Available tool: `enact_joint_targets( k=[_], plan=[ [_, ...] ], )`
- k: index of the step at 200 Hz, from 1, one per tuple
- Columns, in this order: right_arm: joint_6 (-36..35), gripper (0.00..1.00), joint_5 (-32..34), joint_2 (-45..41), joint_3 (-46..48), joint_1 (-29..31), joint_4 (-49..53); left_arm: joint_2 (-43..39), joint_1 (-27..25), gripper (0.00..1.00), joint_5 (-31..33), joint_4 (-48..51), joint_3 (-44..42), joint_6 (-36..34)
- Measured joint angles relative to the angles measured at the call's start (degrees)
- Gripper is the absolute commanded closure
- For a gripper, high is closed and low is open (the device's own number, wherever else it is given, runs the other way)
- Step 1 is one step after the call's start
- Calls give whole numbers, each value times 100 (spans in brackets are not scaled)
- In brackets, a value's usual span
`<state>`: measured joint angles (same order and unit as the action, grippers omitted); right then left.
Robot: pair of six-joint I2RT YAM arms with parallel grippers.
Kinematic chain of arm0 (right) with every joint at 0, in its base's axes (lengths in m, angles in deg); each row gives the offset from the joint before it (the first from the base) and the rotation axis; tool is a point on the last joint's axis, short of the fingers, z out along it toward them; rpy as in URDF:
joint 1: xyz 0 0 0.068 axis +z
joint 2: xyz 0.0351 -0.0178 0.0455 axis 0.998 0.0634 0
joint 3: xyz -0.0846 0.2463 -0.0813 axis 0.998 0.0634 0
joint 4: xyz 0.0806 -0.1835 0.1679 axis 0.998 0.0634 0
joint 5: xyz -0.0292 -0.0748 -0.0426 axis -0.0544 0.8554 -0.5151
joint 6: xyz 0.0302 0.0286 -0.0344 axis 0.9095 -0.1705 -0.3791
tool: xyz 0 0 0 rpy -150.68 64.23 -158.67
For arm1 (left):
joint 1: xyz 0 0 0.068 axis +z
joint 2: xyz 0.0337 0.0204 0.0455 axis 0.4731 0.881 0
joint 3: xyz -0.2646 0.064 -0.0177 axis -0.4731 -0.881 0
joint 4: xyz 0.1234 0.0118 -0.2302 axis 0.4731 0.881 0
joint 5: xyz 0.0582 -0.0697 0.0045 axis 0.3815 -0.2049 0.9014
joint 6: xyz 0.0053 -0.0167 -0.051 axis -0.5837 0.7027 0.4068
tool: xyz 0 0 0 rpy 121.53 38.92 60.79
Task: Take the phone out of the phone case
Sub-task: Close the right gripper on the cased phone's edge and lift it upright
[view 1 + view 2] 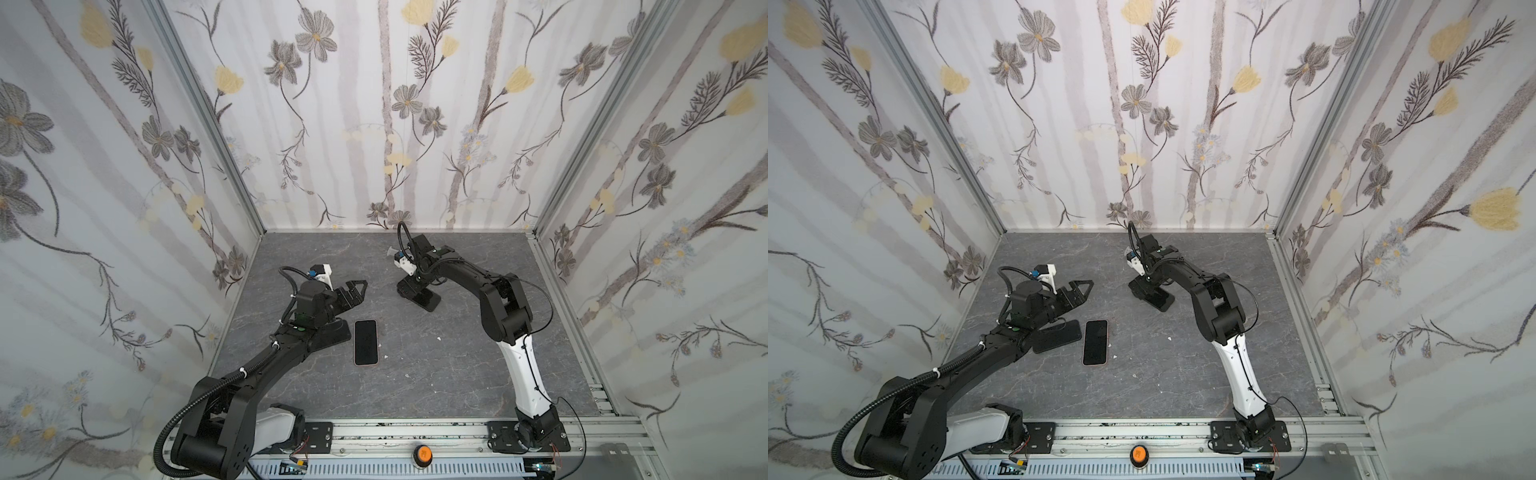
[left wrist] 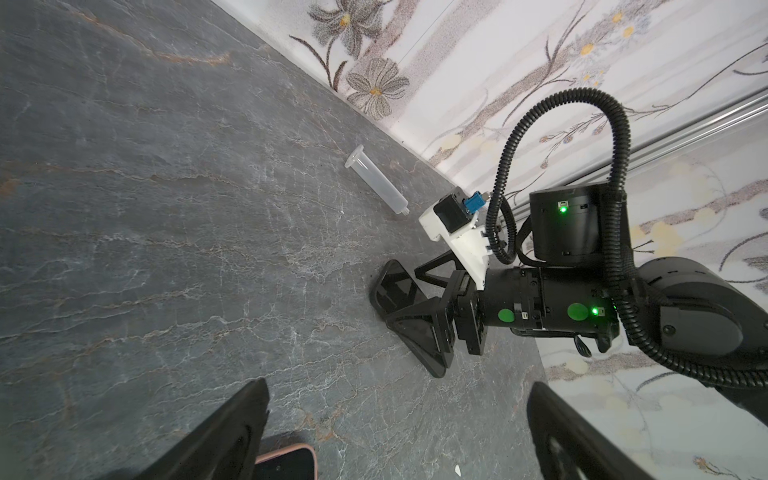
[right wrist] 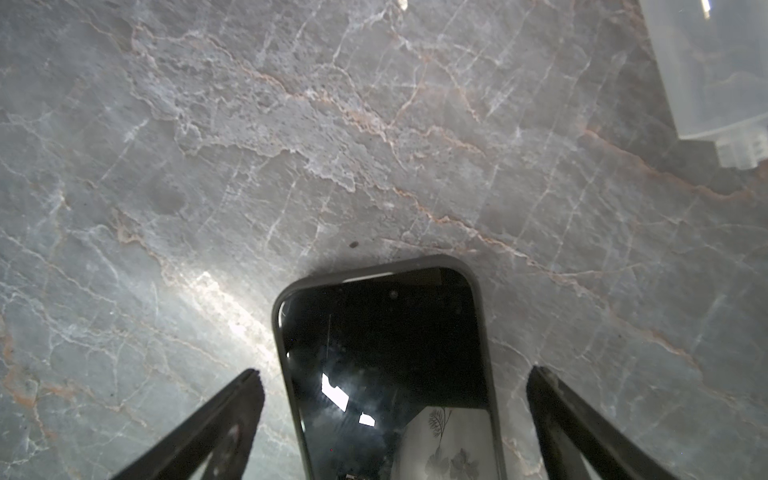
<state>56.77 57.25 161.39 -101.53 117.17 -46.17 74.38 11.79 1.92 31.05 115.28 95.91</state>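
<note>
A grey marbled table (image 1: 457, 374) is boxed in by flowered walls (image 1: 374, 124) on three sides, with a metal rail (image 1: 415, 432) along the front edge.

The right gripper (image 3: 395, 372) hangs low over the far half of the table, its jaws spread wide and gripping nothing. Between them, flat and screen up, lies the phone (image 3: 386, 332) in its dark case (image 3: 415, 264). Each long edge has a strip of bare table between it and the finger on that side. Its rounded end juts out ahead of the fingertips, and the table ahead of that end is bare. Farther on, outside one finger, a clear tube (image 2: 376, 179) lies on its side near the back wall.

The left gripper (image 1: 359, 293) is also wide open and empty, held over the table and pointing across toward the right one. The stretch ahead of its fingertips is bare as far as the cased phone. Behind its fingertips, back toward the wrist and by one finger, lies a second phone (image 1: 365, 342) with a pinkish rim, screen up, with nothing touching it. Under the left wrist is a dark flat slab (image 1: 1057, 336), just beside that phone but apart from it. Whether it is a case or a phone I cannot tell. A few white scraps (image 1: 437, 338) dot the open middle of the table.
</note>
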Motion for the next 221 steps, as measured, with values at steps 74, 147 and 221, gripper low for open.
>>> enact_joint_targets(
  k=[74,147,221],
  plan=[
    [7,1,264,378,-546,48,575,28,0,0,-13,0,4,-22],
    [72,9,372,573,-903,96,911,76,0,0,-50,0,22,-57],
    [361,23,413,588,-925,101,973,122,0,0,-50,0,22,-63]
  ],
)
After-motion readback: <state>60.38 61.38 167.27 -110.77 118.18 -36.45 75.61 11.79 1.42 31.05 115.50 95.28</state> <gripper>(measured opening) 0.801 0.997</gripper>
